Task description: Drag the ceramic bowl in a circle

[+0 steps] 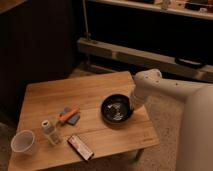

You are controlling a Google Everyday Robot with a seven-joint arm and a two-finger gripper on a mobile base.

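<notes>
The ceramic bowl (115, 111), wide, shallow and glossy black, sits on the wooden table (85, 92) near its right edge. My gripper (133, 105) comes down from the white arm onto the bowl's right rim and is shut on that rim. The arm's wrist hides most of the fingertips. The bowl stays flat on the tabletop.
At the front left corner stands a white cup (23, 142), with a small bottle (49, 131) beside it. An orange tool on grey pads (69, 116) lies left of the bowl. A dark snack bar (80, 147) lies near the front edge. Shelving stands behind the table.
</notes>
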